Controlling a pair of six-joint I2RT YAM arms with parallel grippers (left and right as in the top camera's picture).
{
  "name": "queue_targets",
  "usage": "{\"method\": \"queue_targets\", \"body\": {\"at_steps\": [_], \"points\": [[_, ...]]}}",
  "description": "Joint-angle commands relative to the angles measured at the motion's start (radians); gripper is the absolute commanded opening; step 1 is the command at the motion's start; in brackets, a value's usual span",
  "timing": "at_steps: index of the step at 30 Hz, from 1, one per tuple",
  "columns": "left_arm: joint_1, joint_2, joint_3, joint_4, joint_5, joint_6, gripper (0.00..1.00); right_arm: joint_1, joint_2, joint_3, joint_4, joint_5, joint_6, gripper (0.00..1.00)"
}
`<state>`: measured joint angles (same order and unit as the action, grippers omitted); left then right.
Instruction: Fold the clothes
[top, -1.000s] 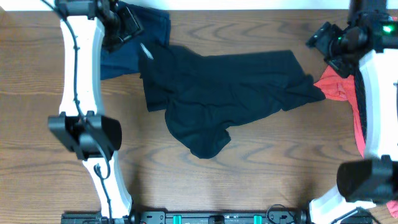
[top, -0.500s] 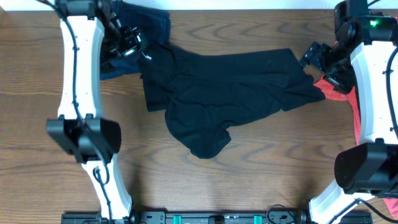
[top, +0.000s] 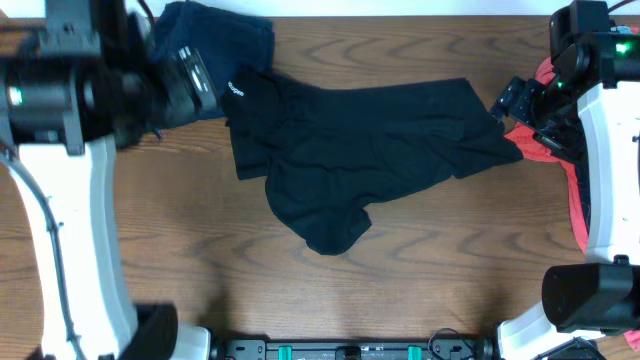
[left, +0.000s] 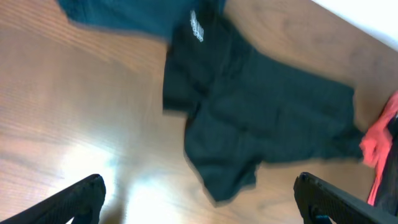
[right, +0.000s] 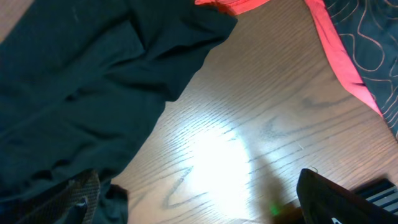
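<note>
My left pincer (left: 199, 182) and right pincer (right: 198, 177) both gape released and empty. I'd pinch corners of the crumpled black fabric garment (top: 350, 150) lying just beside each, then stretch it flat.

- One black garment (top: 360, 150), spread out, bearing one small white logo (top: 234, 88).
- One navy garment (top: 225, 40).
- One coral-pink garment (top: 574, 200).
- One black garment with thin whitish lines (right: 367, 25), seen only in part.
- Two robot arms: one left arm (top: 60, 240), one right arm (top: 605, 170).
- Two grippers: one left gripper (left: 199, 183), one right gripper (right: 199, 180), two fingers each.
- One wooden table (top: 420, 270).
</note>
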<state>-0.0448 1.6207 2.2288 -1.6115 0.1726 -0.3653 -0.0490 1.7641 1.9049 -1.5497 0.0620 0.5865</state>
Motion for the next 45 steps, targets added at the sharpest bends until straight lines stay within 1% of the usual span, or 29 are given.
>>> {"method": "queue_targets", "body": {"at_steps": [1, 3, 5, 7, 10, 14, 16, 22, 26, 33, 38, 43, 45], "points": [[-0.055, -0.057, -0.214, -0.074, -0.008, 0.001, 0.98, 0.011, -0.010, -0.028, 0.011, 0.028, -0.027, 0.99], [-0.093, -0.093, -0.343, -0.040, 0.022, -0.003, 0.98, 0.011, -0.010, -0.046, 0.029, 0.025, -0.027, 0.99], [-0.142, -0.123, -0.501, 0.043, 0.053, -0.016, 0.98, 0.011, -0.010, -0.066, 0.052, 0.005, -0.027, 0.99], [-0.183, -0.134, -0.640, 0.116, 0.055, -0.059, 0.98, 0.011, -0.010, -0.082, 0.062, -0.010, -0.028, 0.99], [-0.225, -0.134, -0.792, 0.187, 0.058, -0.111, 0.98, 0.011, -0.010, -0.101, 0.069, -0.010, -0.054, 0.99], [-0.285, -0.134, -0.964, 0.339, 0.150, -0.125, 0.98, 0.011, -0.010, -0.121, 0.084, -0.006, -0.072, 0.99], [-0.317, -0.134, -1.042, 0.428, 0.183, -0.151, 0.99, 0.011, -0.010, -0.126, 0.092, -0.006, -0.072, 0.99], [-0.396, -0.113, -1.245, 0.708, 0.182, -0.278, 1.00, 0.011, -0.010, -0.127, 0.105, -0.007, -0.072, 0.99], [-0.418, -0.068, -1.317, 0.817, 0.182, -0.322, 0.99, 0.011, -0.010, -0.127, 0.101, -0.008, -0.085, 0.99], [-0.419, 0.064, -1.330, 0.900, 0.179, -0.321, 0.96, 0.011, -0.010, -0.127, 0.101, -0.010, -0.095, 0.99], [-0.420, 0.123, -1.330, 0.945, 0.179, -0.320, 0.93, 0.011, -0.010, -0.127, 0.099, -0.010, -0.096, 0.99], [-0.420, 0.135, -1.330, 0.947, 0.175, -0.316, 0.80, 0.011, -0.010, -0.127, 0.099, -0.010, -0.098, 0.99], [-0.420, 0.135, -1.330, 0.938, 0.175, -0.309, 0.69, 0.011, -0.010, -0.127, 0.099, -0.010, -0.098, 0.99]]}}
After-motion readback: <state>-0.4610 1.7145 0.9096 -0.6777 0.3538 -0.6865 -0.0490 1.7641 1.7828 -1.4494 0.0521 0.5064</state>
